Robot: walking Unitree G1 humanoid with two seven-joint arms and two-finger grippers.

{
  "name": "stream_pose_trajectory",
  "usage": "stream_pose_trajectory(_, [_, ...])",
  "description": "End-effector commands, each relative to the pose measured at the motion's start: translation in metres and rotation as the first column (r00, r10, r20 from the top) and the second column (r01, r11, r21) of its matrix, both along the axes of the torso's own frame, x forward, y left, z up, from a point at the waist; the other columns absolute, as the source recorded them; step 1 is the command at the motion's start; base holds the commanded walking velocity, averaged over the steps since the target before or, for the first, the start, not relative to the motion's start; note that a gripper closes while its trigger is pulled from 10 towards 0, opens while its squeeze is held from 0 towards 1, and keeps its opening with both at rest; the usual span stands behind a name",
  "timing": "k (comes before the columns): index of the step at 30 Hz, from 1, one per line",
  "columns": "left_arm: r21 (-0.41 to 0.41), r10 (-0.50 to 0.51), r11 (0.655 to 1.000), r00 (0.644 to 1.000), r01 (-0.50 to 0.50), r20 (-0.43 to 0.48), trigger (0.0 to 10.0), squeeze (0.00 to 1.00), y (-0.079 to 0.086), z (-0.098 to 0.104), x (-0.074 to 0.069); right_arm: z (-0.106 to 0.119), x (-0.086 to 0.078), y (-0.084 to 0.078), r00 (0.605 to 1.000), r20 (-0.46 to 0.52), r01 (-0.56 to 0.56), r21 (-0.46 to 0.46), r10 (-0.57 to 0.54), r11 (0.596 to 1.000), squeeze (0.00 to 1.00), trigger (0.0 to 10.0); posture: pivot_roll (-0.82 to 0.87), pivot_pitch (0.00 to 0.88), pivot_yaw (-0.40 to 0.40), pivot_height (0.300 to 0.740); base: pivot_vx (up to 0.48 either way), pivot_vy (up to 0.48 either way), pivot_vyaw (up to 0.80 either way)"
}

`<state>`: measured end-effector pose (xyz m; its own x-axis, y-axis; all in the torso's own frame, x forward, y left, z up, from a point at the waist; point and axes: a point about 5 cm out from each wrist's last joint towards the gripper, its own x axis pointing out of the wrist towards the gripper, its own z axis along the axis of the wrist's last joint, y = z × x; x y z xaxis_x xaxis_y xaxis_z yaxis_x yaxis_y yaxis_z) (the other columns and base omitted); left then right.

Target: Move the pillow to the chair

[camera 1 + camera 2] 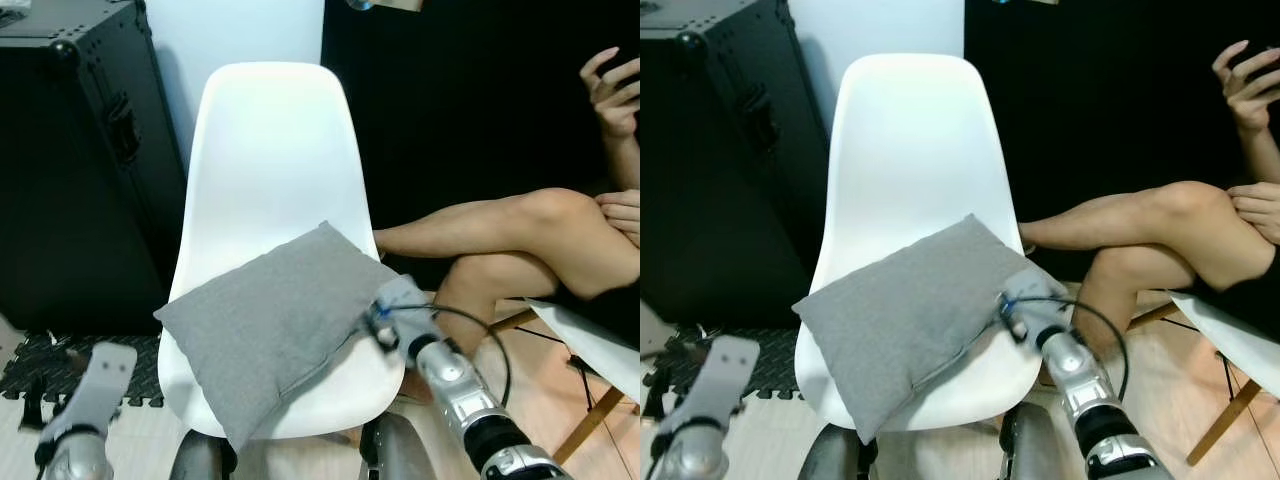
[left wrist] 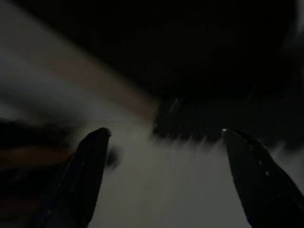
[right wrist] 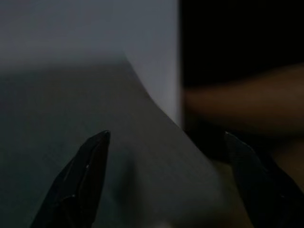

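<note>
Pillow [image 1: 275, 320] on chair [image 1: 270, 160], right tool [image 3: 166, 190] alongside

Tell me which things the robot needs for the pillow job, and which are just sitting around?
Needed: grey pillow, lying on the white chair; right gripper, open at the pillow's corner; left gripper, open and moving.

Just around: black case, floor mat, a person's legs.

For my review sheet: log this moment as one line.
grey fabric pillow: on white plastic chair seat | right gripper: open at pillow's corner | left gripper: open, low
</note>
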<state>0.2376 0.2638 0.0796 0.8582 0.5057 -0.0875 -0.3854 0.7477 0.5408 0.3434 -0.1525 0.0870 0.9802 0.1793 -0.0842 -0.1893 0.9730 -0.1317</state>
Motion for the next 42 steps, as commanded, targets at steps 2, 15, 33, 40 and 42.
stream_pose_trajectory(2, [-0.124,-0.112,0.985,0.993,0.117,0.043,10.0,0.00,-0.019,-0.001,0.017,-0.004,-0.004,0.031,0.987,-0.024,-0.152,0.179,0.159,0.972,0.00,10.0,0.10,0.111,-0.078,0.576,0.000,0.000,0.00])
stream_pose_trajectory(15, [-0.127,-0.296,0.948,0.955,0.291,-0.026,10.0,0.00,-0.045,-0.010,0.046,-0.064,-0.038,0.067,0.790,-0.393,-0.579,-0.223,0.471,0.784,0.00,10.0,0.10,0.117,-0.081,0.576,0.000,0.000,0.00])
stream_pose_trajectory(33, [-0.123,-0.334,0.935,0.942,0.334,0.017,10.0,0.00,-0.051,-0.004,0.058,-0.033,-0.022,0.090,0.862,-0.191,-0.434,0.202,0.470,0.878,0.00,10.0,0.10,0.109,-0.082,0.576,0.000,0.000,0.00])
stream_pose_trajectory(40, [-0.143,-0.413,0.902,0.911,0.407,-0.014,10.0,0.00,-0.054,-0.011,0.050,-0.025,-0.010,0.044,0.917,-0.171,-0.357,0.054,0.361,0.933,0.00,10.0,0.11,0.096,-0.079,0.576,0.000,0.000,0.00])
stream_pose_trajectory(42, [-0.151,-0.444,0.887,0.896,0.436,-0.018,10.0,0.00,-0.055,-0.012,0.048,-0.023,-0.007,0.033,0.919,-0.173,-0.355,0.034,0.355,0.934,0.00,10.0,0.11,0.096,-0.078,0.576,0.000,0.000,0.00])
